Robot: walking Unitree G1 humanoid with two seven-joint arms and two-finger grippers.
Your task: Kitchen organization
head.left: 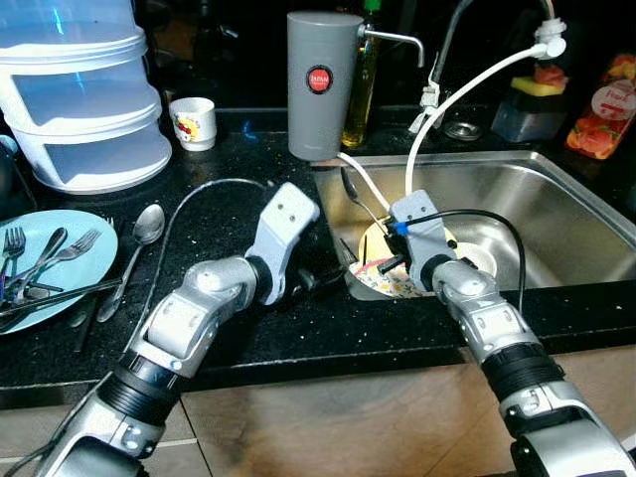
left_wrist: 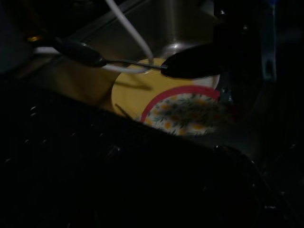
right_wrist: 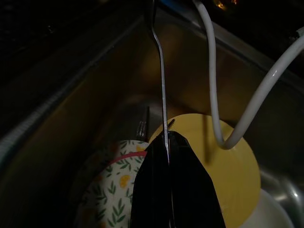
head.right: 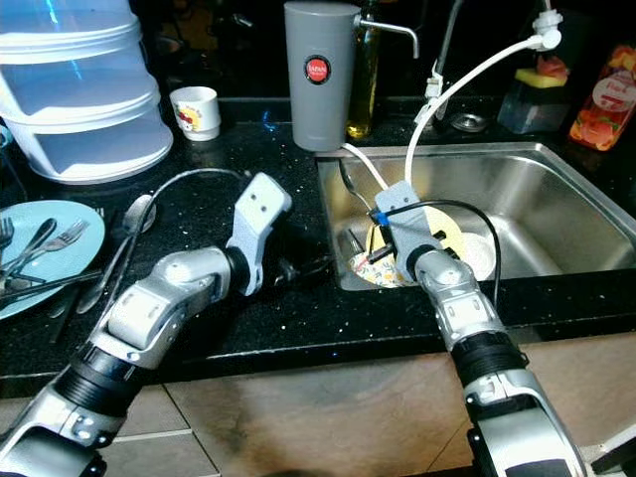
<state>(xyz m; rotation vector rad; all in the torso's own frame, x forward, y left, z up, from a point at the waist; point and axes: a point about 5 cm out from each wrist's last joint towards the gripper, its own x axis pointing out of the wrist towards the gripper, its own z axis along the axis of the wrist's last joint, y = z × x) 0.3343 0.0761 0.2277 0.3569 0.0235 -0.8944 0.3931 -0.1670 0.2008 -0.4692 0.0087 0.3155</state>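
Before me runs a black speckled counter (head.left: 298, 338), glossy, with a steel sink (head.left: 556, 199) set into it on my right. Below its front edge I see tan cabinet fronts (head.left: 328, 427). The back of the room is dark, almost black. Light falls from above, bright on the sink wall and glinting off the counter.

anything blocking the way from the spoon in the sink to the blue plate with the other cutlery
The left arm stands in the way. The right gripper is shut on the spoon over the sink. The left arm lies across the counter between sink and blue plate, low enough to pass over, probably.
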